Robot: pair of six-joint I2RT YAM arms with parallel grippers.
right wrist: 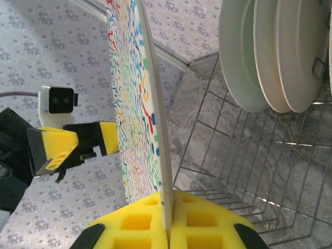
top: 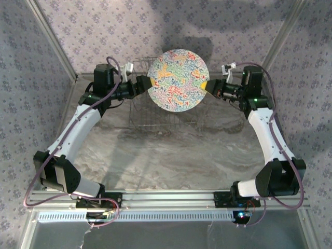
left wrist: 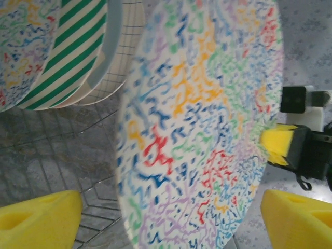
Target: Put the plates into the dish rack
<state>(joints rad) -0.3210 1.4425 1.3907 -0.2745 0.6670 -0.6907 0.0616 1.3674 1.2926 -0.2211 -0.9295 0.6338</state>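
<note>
six plates (left wrist: 197,129), one wire dish rack (top: 139,109), two robot arms (top: 78,129)

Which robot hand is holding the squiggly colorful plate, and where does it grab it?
The right gripper pinches the mosaic plate by its rim, holding it upright. The left gripper has its jaws open around the opposite rim, not gripping.

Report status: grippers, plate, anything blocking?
Left gripper open, astride mosaic plate. Right gripper shut on its rim, plate upright over rack. Other plates racked beyond, nothing blocking.
</note>
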